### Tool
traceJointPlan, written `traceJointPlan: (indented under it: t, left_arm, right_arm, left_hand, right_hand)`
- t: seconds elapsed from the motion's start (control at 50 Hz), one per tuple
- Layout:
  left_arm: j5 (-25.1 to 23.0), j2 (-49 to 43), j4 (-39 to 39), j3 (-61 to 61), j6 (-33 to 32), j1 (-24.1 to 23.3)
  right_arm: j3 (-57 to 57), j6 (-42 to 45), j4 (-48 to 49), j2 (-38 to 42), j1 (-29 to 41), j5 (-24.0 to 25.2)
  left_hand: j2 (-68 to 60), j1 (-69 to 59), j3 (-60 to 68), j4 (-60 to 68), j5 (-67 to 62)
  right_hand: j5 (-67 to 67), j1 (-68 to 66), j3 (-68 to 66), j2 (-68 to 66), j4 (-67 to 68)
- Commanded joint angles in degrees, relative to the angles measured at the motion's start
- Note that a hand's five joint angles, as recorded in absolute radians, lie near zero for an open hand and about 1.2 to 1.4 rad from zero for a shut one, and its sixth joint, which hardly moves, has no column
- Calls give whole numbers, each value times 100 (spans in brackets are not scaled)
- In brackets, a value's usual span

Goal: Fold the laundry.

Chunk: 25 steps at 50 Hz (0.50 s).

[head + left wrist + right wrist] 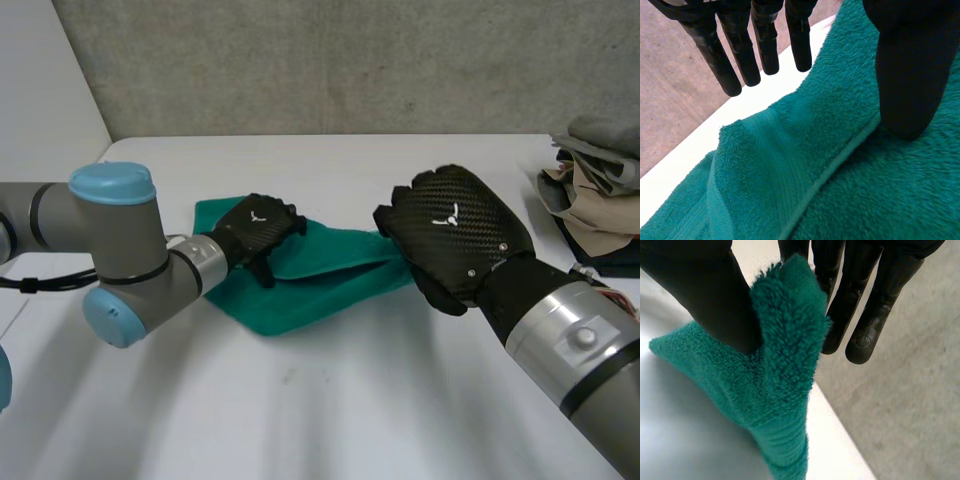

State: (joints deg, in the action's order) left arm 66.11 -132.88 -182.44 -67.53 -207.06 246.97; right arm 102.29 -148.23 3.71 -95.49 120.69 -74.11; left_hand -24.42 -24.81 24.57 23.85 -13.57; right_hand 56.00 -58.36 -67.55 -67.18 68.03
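Left arm (120, 250) reaches in from the side, elbow bent, forearm stretched across the white table (300, 410). The left hand (258, 230) sits palm-down on the left part of the green towel (330, 270). Its wrist view has the fingers (742, 55) straight and slightly spread, stretched out past the towel's edge. The thumb (910, 75) sets its tip down on the terry beside a folded hem, with nothing gripped there. The towel lies mid-table, partly folded over itself, long axis running across from one hand to the other, its right end rising. Over to the right hand (455, 235): knuckles up, tilted inward. Its wrist view shows the thumb (705, 290) pinching the towel's corner against the fingers (875, 315). A heap of clothes (600, 180) sits at the table's far right.
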Motion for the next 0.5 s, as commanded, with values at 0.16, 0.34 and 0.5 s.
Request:
traceJointPlan:
  t: [0.16, 0.34, 0.5]
  left_arm:
    - [94, -265, -423, 161, 157, -281]
    - [1113, 769, -653, -417, 131, -115]
    - [1149, 1949, -1047, -1149, 96, 360]
  right_arm:
    - [2, 74, -317, -427, 157, 2]
    - [-77, 215, -713, 56, -282, -33]
    - [-647, 1023, -907, 1251, -519, -428]
  left_hand:
    - [-4798, -4759, 4782, 4854, -4882]
    - [-5558, -5519, 5543, 5615, -5643]
    - [-5558, -5519, 5543, 5615, -5643]
  right_hand:
    - [1400, -2164, -1245, -1282, 1197]
    - [1400, -2164, -1245, -1282, 1197]
    - [1400, -2164, -1245, -1282, 1197]
